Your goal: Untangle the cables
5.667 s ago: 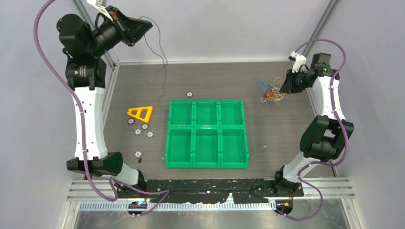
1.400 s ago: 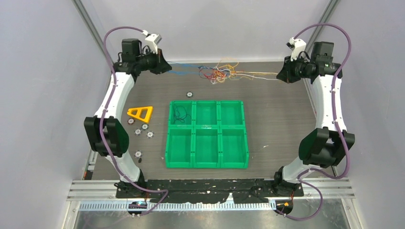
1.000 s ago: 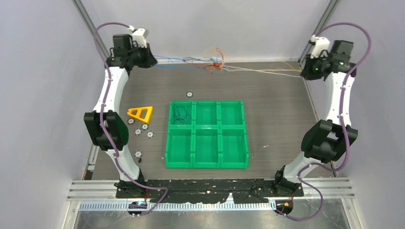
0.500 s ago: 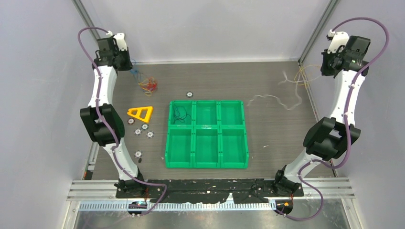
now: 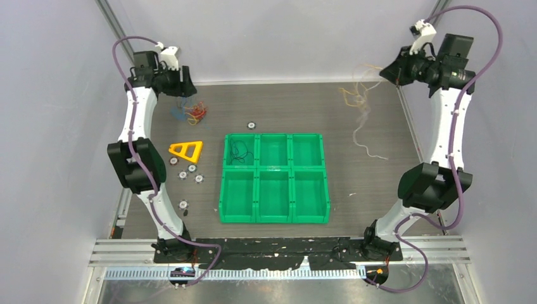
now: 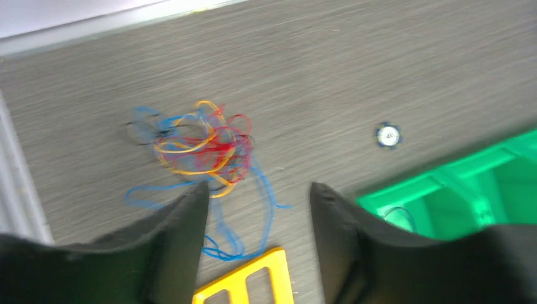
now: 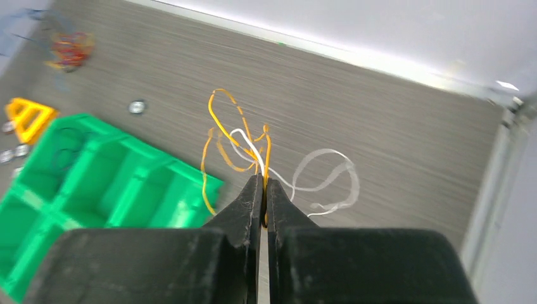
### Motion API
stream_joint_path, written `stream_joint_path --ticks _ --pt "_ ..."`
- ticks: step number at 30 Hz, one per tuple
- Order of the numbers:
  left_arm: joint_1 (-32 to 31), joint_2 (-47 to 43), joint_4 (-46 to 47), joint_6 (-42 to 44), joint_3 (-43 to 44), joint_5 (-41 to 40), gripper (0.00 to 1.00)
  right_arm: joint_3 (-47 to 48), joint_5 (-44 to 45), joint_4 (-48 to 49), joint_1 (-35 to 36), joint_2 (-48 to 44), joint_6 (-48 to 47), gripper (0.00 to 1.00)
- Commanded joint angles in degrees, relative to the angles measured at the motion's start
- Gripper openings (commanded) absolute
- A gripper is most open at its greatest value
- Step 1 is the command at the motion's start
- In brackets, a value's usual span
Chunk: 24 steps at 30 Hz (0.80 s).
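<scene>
from above, the left gripper (image 5: 184, 83) hovers over the far left corner of the dark wood-grain table (image 5: 354, 196), its jaws spread and holding nothing. half a second earlier it was clamped on a knot of red, blue and yellow-orange cables (image 5: 193, 113). that knot now lies on the table just beside the gripper, on the far side of the yellow plastic triangle (image 5: 185, 150). the right gripper (image 5: 387, 72), raised at the far right corner, has turned inward since then and pinches the yellow-orange and white cables (image 5: 356, 95), which dangle from it. the white tail, earlier strung leftward across the table, now trails down to the right of the green six-compartment plastic tray (image 5: 222, 190). a second ago all the strands were stretched in one line between the two grippers; now the two bunches are well apart. a thin black cable (image 5: 237, 150) sits in the tray's far left compartment, as before.

the left wrist view looks down between the parted fingers (image 6: 177, 240) of the left gripper (image 6: 258, 190). the knot of red, blue and yellow-orange cables (image 6: 199, 149) lies loose on the table beyond them, blue loops straggling toward the yellow plastic triangle (image 6: 247, 285). a small round disc (image 6: 387, 135) lies to the right, near the tray (image 6: 456, 183).

in the right wrist view, the right gripper (image 7: 263, 182) has its jaws pressed together on the yellow-orange and white cables (image 7: 218, 126), which curl out past the fingertips. the tray (image 7: 95, 171) fills the lower left, and the knot (image 7: 69, 47) is a small blur at upper left.
</scene>
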Motion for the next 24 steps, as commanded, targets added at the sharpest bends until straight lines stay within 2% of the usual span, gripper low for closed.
stream_joint_path --ticks 1,2,3,7,14,19,24 --pt "-3.59 -4.41 -1.64 4.92 2.79 11.31 0.72 3.78 -8.72 3.67 5.72 -5.63 3.92 0.05" --pt "-4.7 -5.73 -0.03 4.82 2.34 13.16 0.82 3.53 -9.2 3.84 6.58 -5.84 3.52 0.06" --pt "-6.19 -6.81 1.73 4.59 2.15 15.41 0.87 3.35 -9.26 3.85 8.3 -6.16 3.18 0.05" --pt "-15.47 -8.79 7.64 3.09 4.42 20.17 0.91 2.24 -9.07 3.52 12.89 -6.42 0.8 0.05" --pt "-30.72 -4.6 13.44 2.95 13.25 20.42 0.85 0.65 -7.01 2.74 18.75 -6.26 -2.41 0.05" --pt "-36.19 -0.91 15.03 3.0 18.12 18.8 0.77 -1.69 -5.42 2.19 21.54 -7.06 -4.48 0.05" --pt "-39.66 1.46 15.37 5.6 19.08 14.34 0.71 -3.49 -5.6 2.16 22.41 -8.04 -4.87 0.05"
